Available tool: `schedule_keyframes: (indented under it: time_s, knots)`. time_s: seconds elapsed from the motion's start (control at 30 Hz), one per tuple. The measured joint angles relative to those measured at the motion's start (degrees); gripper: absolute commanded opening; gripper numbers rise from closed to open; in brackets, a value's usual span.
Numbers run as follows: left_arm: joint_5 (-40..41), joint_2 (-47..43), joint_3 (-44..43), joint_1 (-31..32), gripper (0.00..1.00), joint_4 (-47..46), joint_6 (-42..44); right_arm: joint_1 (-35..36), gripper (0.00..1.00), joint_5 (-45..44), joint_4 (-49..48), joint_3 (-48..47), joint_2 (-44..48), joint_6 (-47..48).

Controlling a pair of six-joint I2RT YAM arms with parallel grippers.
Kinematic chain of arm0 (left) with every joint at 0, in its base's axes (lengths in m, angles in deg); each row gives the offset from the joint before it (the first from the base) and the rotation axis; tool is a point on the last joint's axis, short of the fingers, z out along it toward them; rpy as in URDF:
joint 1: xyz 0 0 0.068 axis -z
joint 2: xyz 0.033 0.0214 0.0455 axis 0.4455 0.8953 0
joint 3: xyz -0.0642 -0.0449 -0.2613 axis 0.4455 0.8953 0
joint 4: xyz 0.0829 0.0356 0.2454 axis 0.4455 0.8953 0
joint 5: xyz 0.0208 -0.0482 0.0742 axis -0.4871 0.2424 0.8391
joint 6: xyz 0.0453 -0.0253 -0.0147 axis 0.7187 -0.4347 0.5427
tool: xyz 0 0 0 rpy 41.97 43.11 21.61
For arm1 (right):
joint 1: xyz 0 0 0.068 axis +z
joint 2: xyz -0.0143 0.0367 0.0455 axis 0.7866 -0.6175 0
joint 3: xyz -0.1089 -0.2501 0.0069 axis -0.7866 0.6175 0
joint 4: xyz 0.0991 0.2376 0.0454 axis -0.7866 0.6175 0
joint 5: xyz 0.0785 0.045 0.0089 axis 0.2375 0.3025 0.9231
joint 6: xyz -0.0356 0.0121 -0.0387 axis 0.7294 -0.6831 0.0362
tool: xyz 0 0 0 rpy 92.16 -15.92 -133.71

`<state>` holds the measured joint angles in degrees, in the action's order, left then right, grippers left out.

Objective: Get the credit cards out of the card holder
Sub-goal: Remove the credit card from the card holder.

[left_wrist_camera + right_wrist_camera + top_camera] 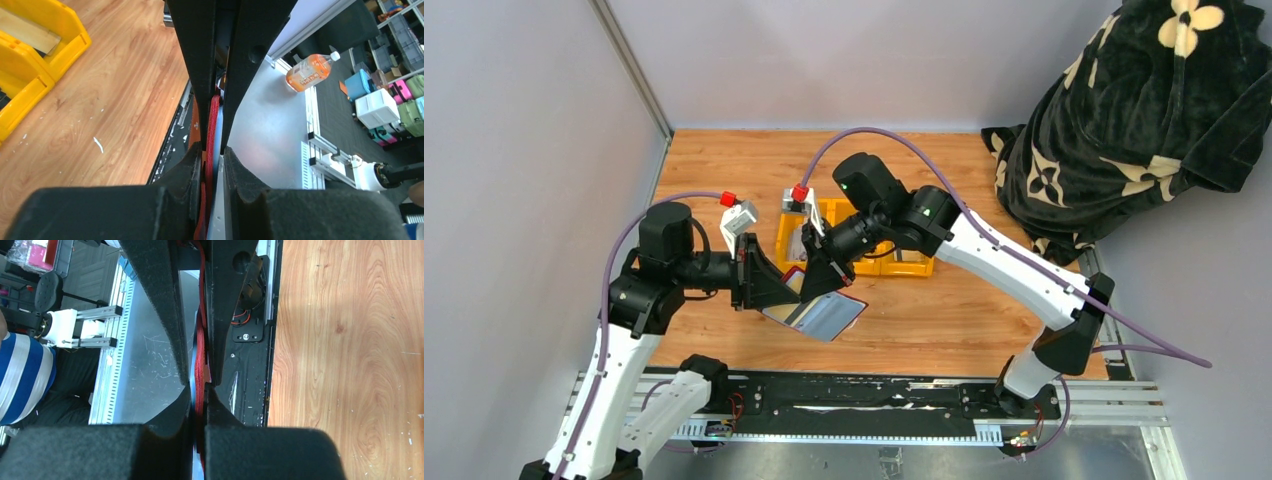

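The card holder hangs in mid-air over the near part of the wooden table, opened out with its silvery inner face turned up and a maroon edge showing at the top. The left gripper is clenched on its left side, and the left wrist view shows the red edge pinched between the two fingers. The right gripper is clamped on the upper right part, the red edge likewise squeezed between its pads. Behind both arms sits the yellow tray, with a flat tan piece lying in one compartment
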<state>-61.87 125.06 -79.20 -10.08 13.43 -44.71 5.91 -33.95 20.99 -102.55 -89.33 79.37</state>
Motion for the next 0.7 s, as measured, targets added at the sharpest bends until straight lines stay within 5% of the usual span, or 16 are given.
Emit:
schedule_keyframes:
  time_s: [0.2, 0.4, 0.57, 0.67, 0.7]
  knots:
    - [-0.4, -0.9, 0.3, 0.0, 0.00, 0.3, 1.2, -0.2, 0.37, 0.6, 0.0, 0.3, 0.5, 1.8]
    - [0.0, -0.6, -1.0, 0.0, 0.00, 1.6, 1.1, -4.2, 0.45, 6.4, -21.1, 17.0, 11.9, -9.1]
    - [0.4, -0.7, -2.2, 0.0, 0.00, -3.3, -6.0, -5.9, 0.36, 7.5, -48.6, 35.5, 21.0, -23.4]
    - [0.7, -2.6, -0.6, 0.1, 0.03, -10.2, -13.0, -5.9, 0.11, 7.2, -55.4, 38.8, 22.2, -27.3]
    - [0.7, -3.1, -0.2, 0.1, 0.16, -12.2, -15.1, -5.9, 0.02, 7.1, -56.8, 39.4, 22.4, -28.4]
